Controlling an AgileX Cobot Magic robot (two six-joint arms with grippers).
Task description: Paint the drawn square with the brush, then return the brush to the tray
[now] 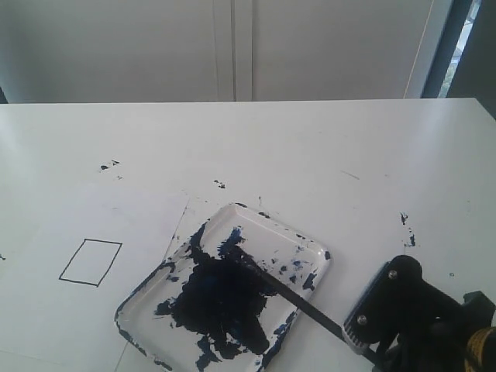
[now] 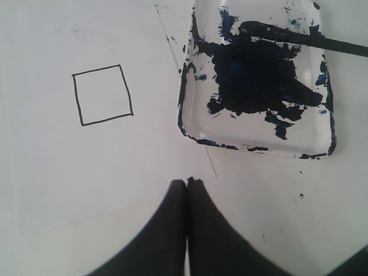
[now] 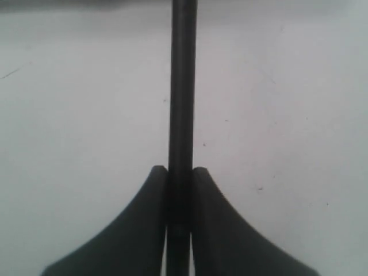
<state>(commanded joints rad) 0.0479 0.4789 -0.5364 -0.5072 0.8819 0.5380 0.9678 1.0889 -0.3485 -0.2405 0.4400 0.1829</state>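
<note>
The drawn square is a thin black outline on white paper, its inside white. To its right stands the white tray, blotted with dark navy paint. The black brush lies slanted, its tip in the paint and its handle over the tray's right rim. My right gripper is shut on the brush handle at the lower right. My left gripper is shut on nothing, hovering over the paper near the tray's edge; the exterior view does not show it.
Small dark paint specks dot the white table behind the paper and beside the tray. A pale wall and cabinet doors rise behind the table's far edge.
</note>
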